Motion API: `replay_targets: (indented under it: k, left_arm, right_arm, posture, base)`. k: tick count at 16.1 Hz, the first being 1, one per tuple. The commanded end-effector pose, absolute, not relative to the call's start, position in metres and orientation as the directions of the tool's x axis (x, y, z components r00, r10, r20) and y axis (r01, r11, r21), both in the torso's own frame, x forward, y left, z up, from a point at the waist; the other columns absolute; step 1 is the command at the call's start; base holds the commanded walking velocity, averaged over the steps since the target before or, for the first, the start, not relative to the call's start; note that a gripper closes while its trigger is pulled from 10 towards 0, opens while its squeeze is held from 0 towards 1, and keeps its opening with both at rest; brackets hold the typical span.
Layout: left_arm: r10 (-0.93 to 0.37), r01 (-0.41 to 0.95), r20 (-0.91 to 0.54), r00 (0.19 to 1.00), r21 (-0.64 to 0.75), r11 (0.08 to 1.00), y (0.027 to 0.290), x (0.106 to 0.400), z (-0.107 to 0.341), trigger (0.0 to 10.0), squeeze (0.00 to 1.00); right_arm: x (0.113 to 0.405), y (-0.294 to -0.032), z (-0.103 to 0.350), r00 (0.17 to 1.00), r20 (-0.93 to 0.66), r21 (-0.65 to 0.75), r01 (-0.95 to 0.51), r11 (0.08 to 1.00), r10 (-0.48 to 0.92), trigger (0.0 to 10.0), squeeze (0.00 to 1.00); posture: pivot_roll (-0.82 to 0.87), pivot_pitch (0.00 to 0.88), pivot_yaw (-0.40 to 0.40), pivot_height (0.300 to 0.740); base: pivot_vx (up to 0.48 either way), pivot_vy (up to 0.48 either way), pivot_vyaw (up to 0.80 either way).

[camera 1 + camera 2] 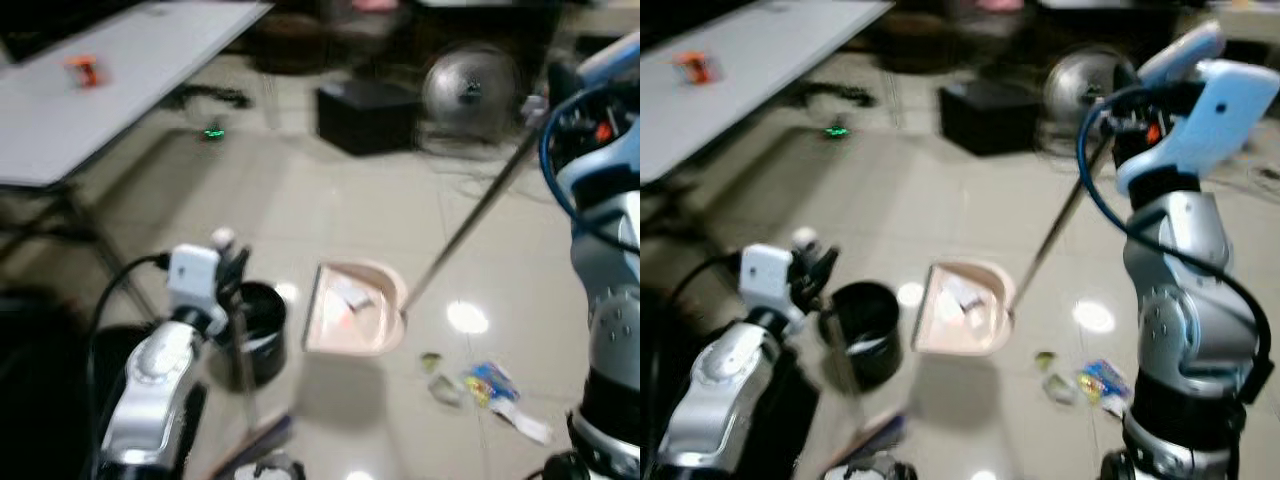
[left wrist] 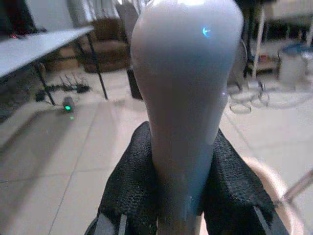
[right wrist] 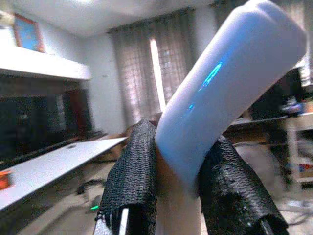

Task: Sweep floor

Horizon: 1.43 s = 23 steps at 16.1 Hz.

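My left gripper (image 2: 182, 196) clamped on the grey broom handle (image 2: 188, 98); fingers (image 2: 132, 186) pressed against both sides. My right gripper (image 3: 178, 191) closed round the pale blue dustpan handle (image 3: 230, 83), held high at my right. Its long rod (image 1: 470, 225) slants down to the pink dustpan (image 1: 355, 310) above the tiled floor (image 1: 300, 200), paper scraps inside. Black bin (image 1: 258, 330) just beside the pan. Litter (image 1: 485, 385) near its right, blurred; probably wrappers.
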<state>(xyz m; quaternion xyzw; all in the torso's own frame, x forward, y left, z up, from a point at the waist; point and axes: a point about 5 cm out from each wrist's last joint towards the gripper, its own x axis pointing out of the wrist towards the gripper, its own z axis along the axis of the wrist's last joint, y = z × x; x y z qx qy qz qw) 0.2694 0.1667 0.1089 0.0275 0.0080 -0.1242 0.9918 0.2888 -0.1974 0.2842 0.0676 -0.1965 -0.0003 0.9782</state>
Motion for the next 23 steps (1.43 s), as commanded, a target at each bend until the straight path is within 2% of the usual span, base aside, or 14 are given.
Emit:
replay_targets:
  k: [1, 5, 14, 20, 23]
  left_arm:
    - [-0.251, 0.249, 0.013, 0.968, 0.069, 0.966, 0.166, 0.272, 0.121, 10.0, 0.00]
    - [-0.307, 0.305, 0.019, 0.952, 0.074, 0.950, 0.158, 0.268, 0.128, 10.0, 0.00]
    - [-0.327, 0.327, -0.005, 0.945, 0.065, 0.943, 0.152, 0.268, 0.126, 10.0, 0.00]
    - [-0.344, 0.343, 0.002, 0.939, 0.050, 0.938, 0.146, 0.270, 0.127, 10.0, 0.00]
    - [-0.351, 0.351, -0.009, 0.936, 0.060, 0.934, 0.145, 0.269, 0.125, 10.0, 0.00]
  right_arm:
    - [0.288, -0.201, 0.291, 0.913, 0.406, 0.180, -0.025, 0.983, -0.051, 10.0, 0.00]
    - [0.292, -0.206, 0.294, 0.913, 0.400, 0.218, -0.015, 0.976, -0.075, 10.0, 0.00]
    - [0.294, -0.210, 0.291, 0.917, 0.384, 0.251, 0.012, 0.968, -0.111, 10.0, 0.00]
    - [0.294, -0.209, 0.293, 0.916, 0.388, 0.230, 0.013, 0.973, -0.104, 10.0, 0.00]
    - [0.294, -0.208, 0.294, 0.916, 0.387, 0.225, 0.012, 0.974, -0.101, 10.0, 0.00]
  posture:
    - [0.00, 0.000, 0.071, 0.740]
    - [0.00, 0.000, 0.071, 0.740]
    - [0.00, 0.000, 0.073, 0.740]
    - [0.00, 0.000, 0.074, 0.740]
    - [0.00, 0.000, 0.067, 0.740]
  base:
    - [0.000, 0.000, 0.00]
    - [0.000, 0.000, 0.00]
    - [0.000, 0.000, 0.00]
    - [0.311, 0.000, 0.00]
    - [0.372, 0.000, 0.63]
